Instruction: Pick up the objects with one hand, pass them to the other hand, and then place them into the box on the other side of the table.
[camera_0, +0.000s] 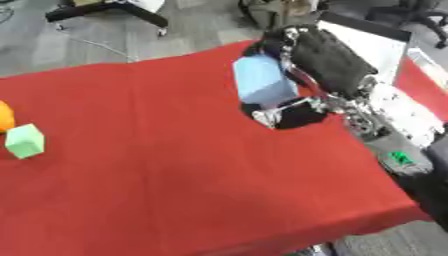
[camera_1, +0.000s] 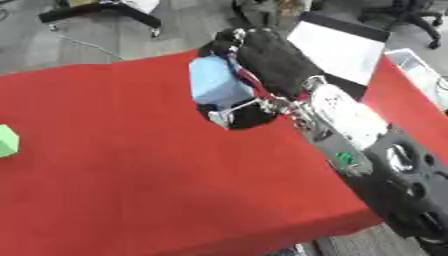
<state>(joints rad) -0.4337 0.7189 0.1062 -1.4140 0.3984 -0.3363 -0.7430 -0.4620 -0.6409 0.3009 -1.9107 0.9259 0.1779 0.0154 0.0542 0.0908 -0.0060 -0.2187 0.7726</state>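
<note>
Holding the light blue block (camera_0: 264, 79) with curled fingers above the red desk (camera_0: 175, 165), the right robot hand (camera_0: 324, 60) seems to carry it; next, I think, comes lowering it into the white box (camera_1: 337, 47) just behind.

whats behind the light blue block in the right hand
The right hand is behind the light blue block, its dark palm and fingers curled around it. The block's back face and the red table beneath are covered.

We see a pale blue block (camera_0: 264, 79) held above the red tabletop (camera_0: 175, 165); a green cube (camera_0: 24, 141) and an orange object (camera_0: 5, 116) lie far left.
</note>
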